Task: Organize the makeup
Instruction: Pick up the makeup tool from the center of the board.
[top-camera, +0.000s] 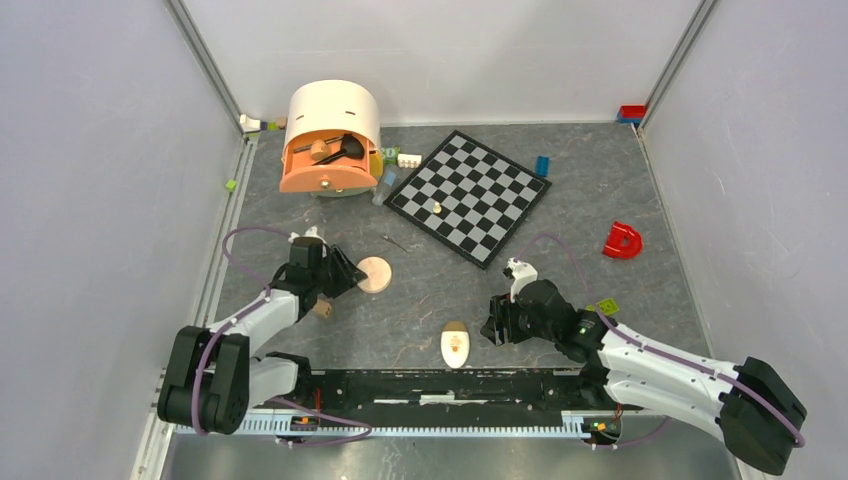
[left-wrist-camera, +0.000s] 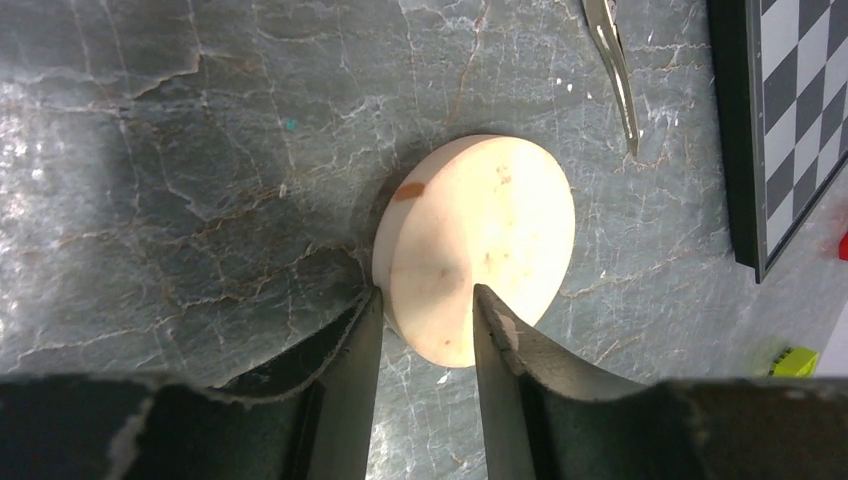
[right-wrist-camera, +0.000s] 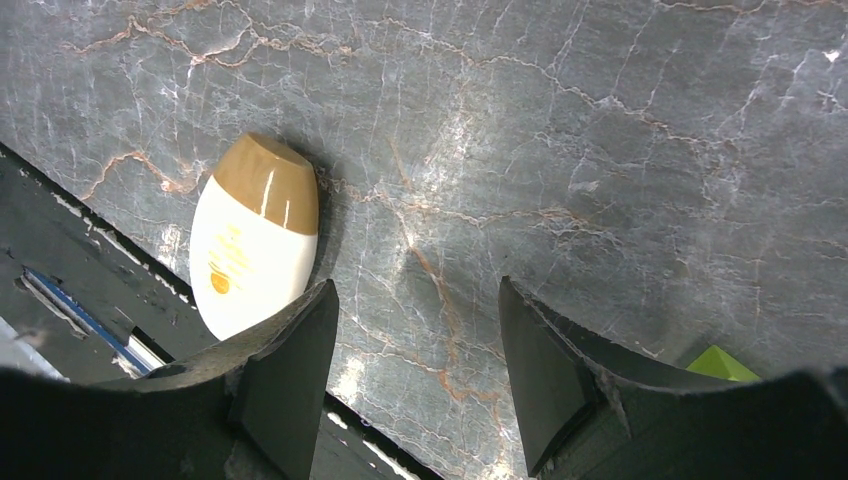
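On the near left of the table (top-camera: 430, 290), we are seeing the left gripper (left-wrist-camera: 425, 295) reaching low to the compact (left-wrist-camera: 480, 230), which is lying flat on the marble top. The jaws are standing apart around the near edge of the compact, and we cannot tell if the tips are pressing it. A thin metal tool (left-wrist-camera: 615, 70) is lying just beyond the compact, near the chessboard (top-camera: 470, 195).

At the near right, the right gripper (right-wrist-camera: 415, 295) is hovering over bare table with its jaws wide apart and holding nothing. The cream bottle (right-wrist-camera: 255, 235) is lying just left of it, beside the black rail (top-camera: 440, 385). A green brick (right-wrist-camera: 725, 362) is showing at its right.

At the far left, the round orange case (top-camera: 335, 115) is holding a brush (top-camera: 345, 147).
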